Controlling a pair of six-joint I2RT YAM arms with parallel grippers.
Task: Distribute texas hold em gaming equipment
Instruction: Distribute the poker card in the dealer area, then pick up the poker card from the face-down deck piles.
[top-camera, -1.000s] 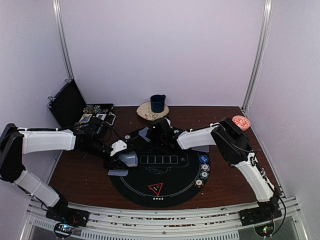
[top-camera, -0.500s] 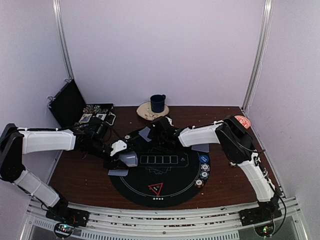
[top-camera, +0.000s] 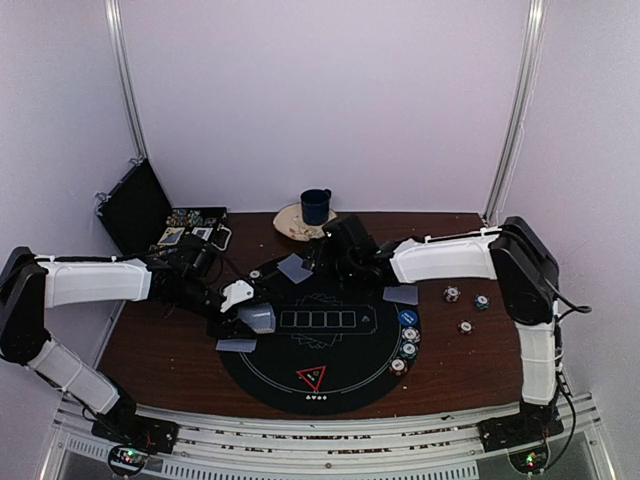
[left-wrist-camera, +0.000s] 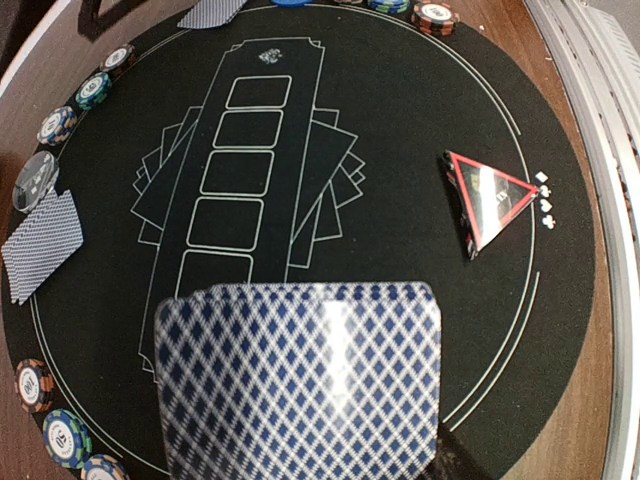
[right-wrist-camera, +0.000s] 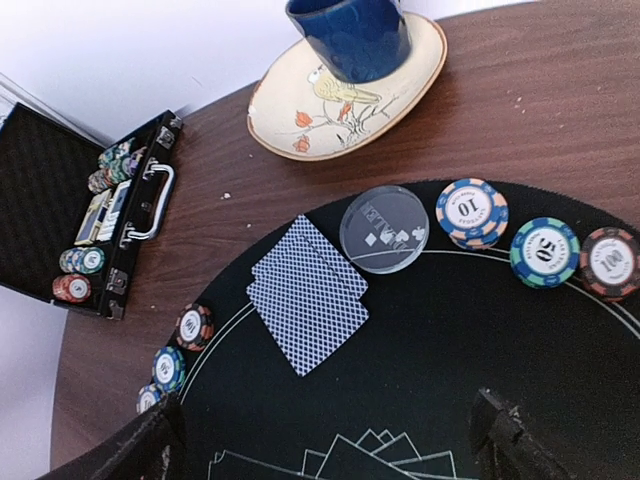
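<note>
left pincer (top-camera: 248, 312) is clamped on a deck of cards (left-wrist-camera: 300, 385), blue diamond backs up, held over the left side of the round black mat (left-wrist-camera: 420, 100). right pincer (right-wrist-camera: 330, 445) is spread wide with nothing between the jaws, hanging over the far side of the mat.

right under the right pincer's camera a pair of cards (right-wrist-camera: 308, 295) lies face down on the mat, overlapping. a clear disc (right-wrist-camera: 384, 228) sits just beside their far corner. next to that disc, three rim chips (right-wrist-camera: 545, 252) line the mat's edge: orange, then green-blue, then red-black. three more striped chips (right-wrist-camera: 168, 367) sit on the rim on the other side of the cards.

the red-edged triangle marker (top-camera: 311, 377) lies flat on the near part of the mat. a second card pair (top-camera: 402, 294) is at the mat's right edge. three loose chips (top-camera: 465, 326) sit on the bare wood counter (top-camera: 160, 350), right of the mat.

past the mat, a dark blue mug (right-wrist-camera: 350, 30) stands on a bird-painted saucer (right-wrist-camera: 300, 125). an open black case (right-wrist-camera: 40, 200) with more chips in it is at the far left.
</note>
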